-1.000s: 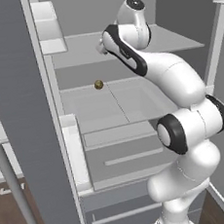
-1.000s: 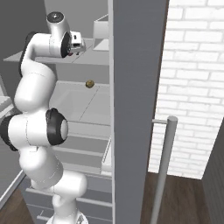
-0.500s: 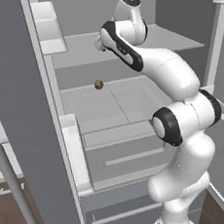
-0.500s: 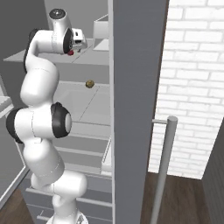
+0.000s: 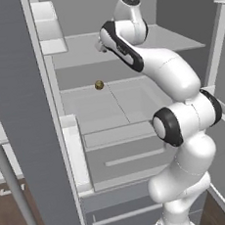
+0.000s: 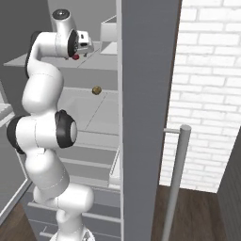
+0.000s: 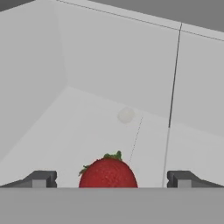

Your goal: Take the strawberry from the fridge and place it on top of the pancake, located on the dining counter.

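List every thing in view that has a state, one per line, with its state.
fridge: doors open, lower drawers shut.
strawberry: on the upper shelf, between the open fingertips, not gripped.
hand: open, at the upper shelf, either side of the strawberry.
small brownish ball: resting on the shelf below, untouched.

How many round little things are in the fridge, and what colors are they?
Red strawberry: 1
Brownish-olive ball: 1
Total: 2
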Available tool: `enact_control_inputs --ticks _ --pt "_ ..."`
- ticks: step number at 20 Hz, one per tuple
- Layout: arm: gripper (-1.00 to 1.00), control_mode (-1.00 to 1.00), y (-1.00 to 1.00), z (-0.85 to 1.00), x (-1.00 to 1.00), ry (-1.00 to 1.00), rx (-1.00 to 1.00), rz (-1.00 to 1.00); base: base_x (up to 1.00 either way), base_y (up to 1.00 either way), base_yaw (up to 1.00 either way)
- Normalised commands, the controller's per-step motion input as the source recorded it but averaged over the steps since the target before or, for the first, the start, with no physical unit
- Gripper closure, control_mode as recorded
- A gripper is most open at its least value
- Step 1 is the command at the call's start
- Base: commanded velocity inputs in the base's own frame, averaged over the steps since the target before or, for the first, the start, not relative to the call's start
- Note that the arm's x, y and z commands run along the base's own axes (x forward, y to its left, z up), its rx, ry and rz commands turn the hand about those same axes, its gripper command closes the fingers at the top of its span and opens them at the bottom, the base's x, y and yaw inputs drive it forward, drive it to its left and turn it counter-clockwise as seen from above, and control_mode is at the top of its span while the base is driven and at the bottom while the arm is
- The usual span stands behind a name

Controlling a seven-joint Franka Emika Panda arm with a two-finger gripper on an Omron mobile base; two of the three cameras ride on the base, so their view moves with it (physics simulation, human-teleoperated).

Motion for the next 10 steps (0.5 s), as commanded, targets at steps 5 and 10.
enact_control_inputs --ticks 5,10 --pt "1.00 -1.00 0.00 -0.23 0.00 0.00 -0.06 0.00 0.00 0.00 0.00" --pt "1.00 -1.00 0.00 -0.10 -0.13 -0.01 -0.01 0.00 0.00 0.00 0.00"
